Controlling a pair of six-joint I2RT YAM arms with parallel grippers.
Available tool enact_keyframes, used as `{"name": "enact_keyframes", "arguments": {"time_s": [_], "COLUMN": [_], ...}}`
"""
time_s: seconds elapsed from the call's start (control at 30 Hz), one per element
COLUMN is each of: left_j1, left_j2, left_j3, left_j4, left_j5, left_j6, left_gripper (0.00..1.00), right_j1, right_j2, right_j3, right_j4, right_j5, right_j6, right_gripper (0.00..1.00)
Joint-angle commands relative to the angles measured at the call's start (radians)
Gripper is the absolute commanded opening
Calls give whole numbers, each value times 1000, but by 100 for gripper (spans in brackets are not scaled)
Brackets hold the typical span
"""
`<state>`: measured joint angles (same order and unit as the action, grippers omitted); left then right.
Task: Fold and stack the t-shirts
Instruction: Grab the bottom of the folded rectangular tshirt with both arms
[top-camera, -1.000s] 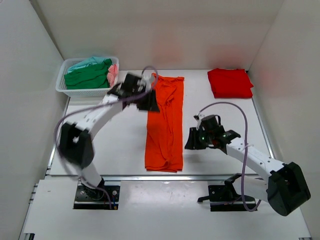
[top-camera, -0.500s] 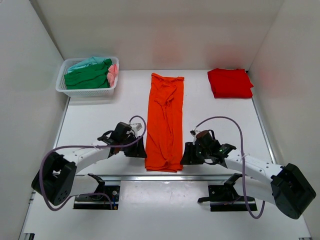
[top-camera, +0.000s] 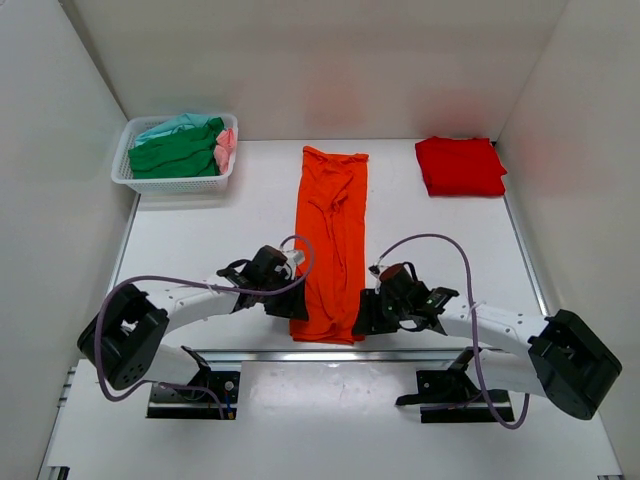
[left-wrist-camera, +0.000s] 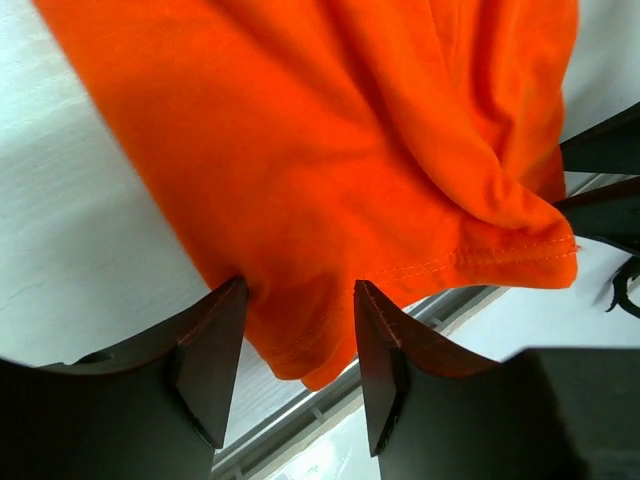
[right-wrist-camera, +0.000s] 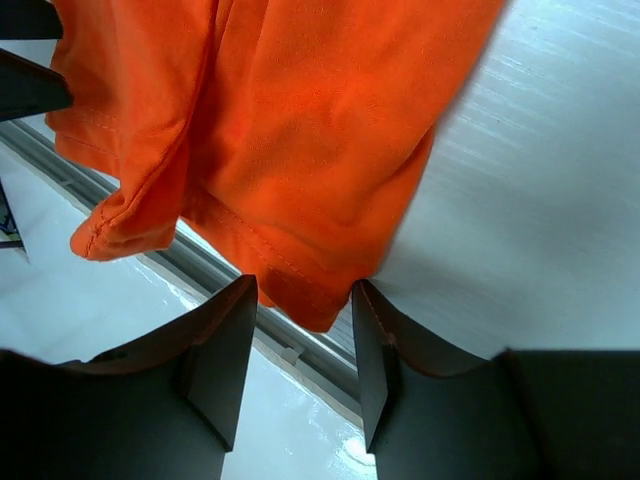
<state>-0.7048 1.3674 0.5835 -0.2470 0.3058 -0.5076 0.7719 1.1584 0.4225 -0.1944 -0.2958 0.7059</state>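
Note:
A bright orange t-shirt (top-camera: 330, 240) lies folded into a long strip down the middle of the table. My left gripper (top-camera: 290, 308) is open at its near left corner, and that corner (left-wrist-camera: 300, 345) lies between the fingers. My right gripper (top-camera: 362, 318) is open at the near right corner (right-wrist-camera: 310, 295), fingers either side of the hem. A red t-shirt (top-camera: 460, 166) lies folded at the far right. Green (top-camera: 175, 152), teal (top-camera: 175, 124) and pink (top-camera: 227, 146) t-shirts sit in the basket.
The white mesh basket (top-camera: 172, 184) stands at the far left corner. The table's near edge with a metal rail (top-camera: 330, 352) runs just below the orange shirt's hem. White walls enclose the table on three sides.
My left gripper came down from the shirt's far left to its near left corner. My right gripper moved nearer and left to the near right corner. The shirt has not moved.

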Motion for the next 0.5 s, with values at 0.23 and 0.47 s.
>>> {"name": "enact_keyframes", "arguments": {"time_s": [0.23,0.47], "left_j1": [-70,-38], "left_j2": [73,-16], "left_j3": [49,49], "left_j4": [-95,-195], "left_j5": [-11,-11], "left_j6": [20,76], "left_gripper": [21,0], "right_j1": [35,-12], "right_j2": [98,37], "right_j3": [64,56], "right_j4": [9,-80], "right_j5": [12,-3], "right_j6": [-17,-83], "right_gripper": [7,0]}}
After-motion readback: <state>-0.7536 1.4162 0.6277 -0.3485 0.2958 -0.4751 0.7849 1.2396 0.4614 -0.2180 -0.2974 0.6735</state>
